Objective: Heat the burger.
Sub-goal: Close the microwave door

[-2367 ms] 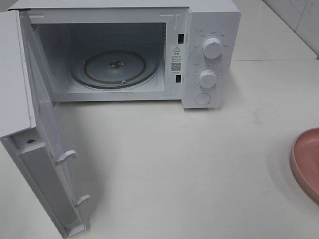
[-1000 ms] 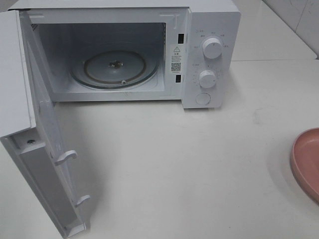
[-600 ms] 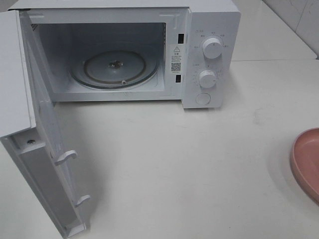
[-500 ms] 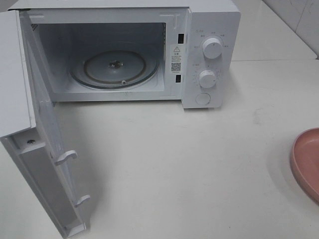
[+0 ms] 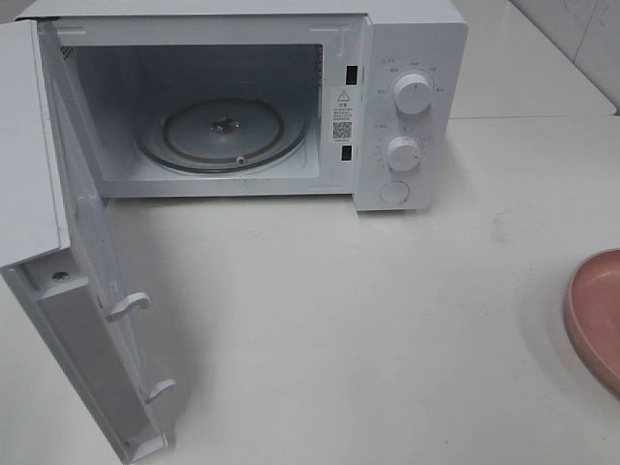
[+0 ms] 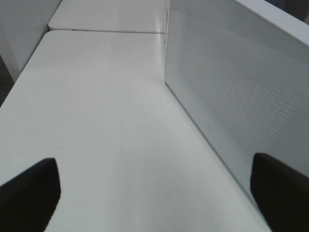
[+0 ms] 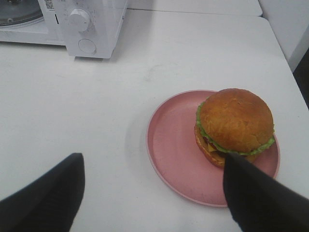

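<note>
The microwave (image 5: 242, 107) door stood open for loading; both pincers, left (image 6: 154, 193) and right (image 7: 154, 193), gaped empty, the burger (image 7: 235, 126) resting untouched on its plate (image 7: 174, 150).

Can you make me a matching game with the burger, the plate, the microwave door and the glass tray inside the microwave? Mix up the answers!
Things:
1. burger
2. plate
3. microwave door
4. glass tray

Descriptions:
A. swung wide open
B. pink and round
C. lying inside the microwave with nothing on it
D. sitting on one side of the plate, with a brown bun and green lettuce

Pairs: 1-D, 2-B, 3-A, 4-C
</note>
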You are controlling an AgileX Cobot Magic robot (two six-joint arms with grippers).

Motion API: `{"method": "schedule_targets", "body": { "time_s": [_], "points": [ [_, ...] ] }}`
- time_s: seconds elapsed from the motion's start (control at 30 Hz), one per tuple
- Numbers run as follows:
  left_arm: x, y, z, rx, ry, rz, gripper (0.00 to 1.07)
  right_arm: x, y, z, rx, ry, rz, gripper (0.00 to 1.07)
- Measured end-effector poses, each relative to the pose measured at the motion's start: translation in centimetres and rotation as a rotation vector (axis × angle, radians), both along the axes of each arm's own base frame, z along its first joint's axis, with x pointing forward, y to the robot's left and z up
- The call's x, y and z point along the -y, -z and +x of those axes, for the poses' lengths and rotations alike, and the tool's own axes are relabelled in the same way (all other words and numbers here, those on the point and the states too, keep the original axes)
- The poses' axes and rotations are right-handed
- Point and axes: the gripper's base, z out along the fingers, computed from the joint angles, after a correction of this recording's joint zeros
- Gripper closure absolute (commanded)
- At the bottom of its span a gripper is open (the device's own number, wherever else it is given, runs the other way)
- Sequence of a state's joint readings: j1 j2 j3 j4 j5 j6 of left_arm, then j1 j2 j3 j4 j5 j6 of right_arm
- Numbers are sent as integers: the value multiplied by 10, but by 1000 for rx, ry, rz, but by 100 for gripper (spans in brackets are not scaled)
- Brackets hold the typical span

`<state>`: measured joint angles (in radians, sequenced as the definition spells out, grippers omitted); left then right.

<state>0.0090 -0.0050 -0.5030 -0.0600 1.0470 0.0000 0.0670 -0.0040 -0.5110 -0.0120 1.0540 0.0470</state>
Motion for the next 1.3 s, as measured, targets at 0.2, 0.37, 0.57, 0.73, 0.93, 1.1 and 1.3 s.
{"method": "schedule_targets", "body": {
  "time_s": [0.2, 0.37, 0.57, 0.73, 0.93, 1.1, 1.3],
  "points": [
    [0, -1, 2, -10, 2, -3, 8, 0, 0, 0, 0, 0, 0, 31],
    [0, -11, 11, -21, 2, -6, 9, 0, 0, 0, 0, 0, 0, 31],
    [0, -19, 37, -37, -4, -11, 28, 0, 0, 0, 0, 0, 0, 31],
    [-1, -21, 57, -3, -12, -14, 78, 0, 0, 0, 0, 0, 0, 31],
    [-2, -6, 88, -20, -23, -16, 107, 0, 0, 0, 0, 0, 0, 31],
    [-3, 5, 106, -32, -31, -17, 107, 0, 0, 0, 0, 0, 0, 31],
    [-5, 18, 134, 87, -36, 18, 107, 0, 0, 0, 0, 0, 0, 31]
  ]
}}
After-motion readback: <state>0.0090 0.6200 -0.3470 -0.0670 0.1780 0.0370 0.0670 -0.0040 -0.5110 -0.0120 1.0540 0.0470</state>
